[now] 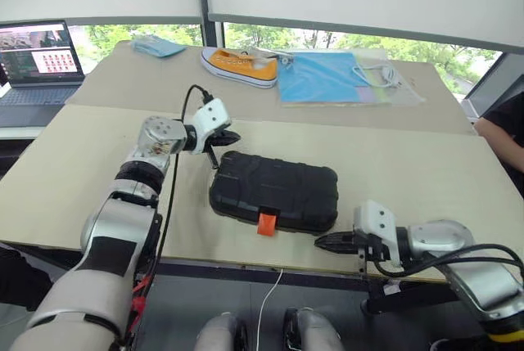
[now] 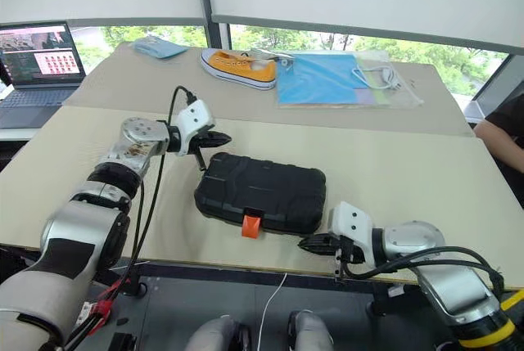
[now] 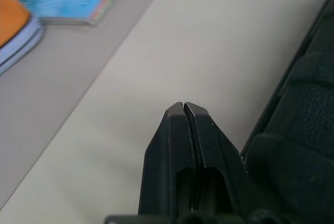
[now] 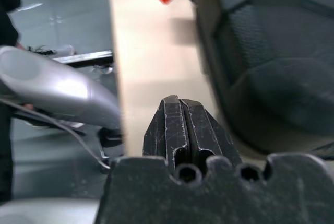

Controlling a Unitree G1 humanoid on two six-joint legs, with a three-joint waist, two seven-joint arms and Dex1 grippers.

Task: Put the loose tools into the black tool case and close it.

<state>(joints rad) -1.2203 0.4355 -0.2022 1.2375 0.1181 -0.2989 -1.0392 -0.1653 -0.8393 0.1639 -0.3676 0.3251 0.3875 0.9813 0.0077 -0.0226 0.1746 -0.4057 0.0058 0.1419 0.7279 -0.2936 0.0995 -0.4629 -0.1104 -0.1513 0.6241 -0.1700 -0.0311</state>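
Left eye view shows the black tool case (image 1: 274, 191) lying shut near the front edge of the tabletop (image 1: 409, 171), its orange latch (image 1: 266, 223) facing that edge. The left pincer (image 1: 228, 138) reaches in from the left, bent at the wrist, tips pressed together just above the case's back left corner. The right pincer (image 1: 321, 242) lies low at the front edge, pointing at the case's front right corner, tips together too. No writing can be read.
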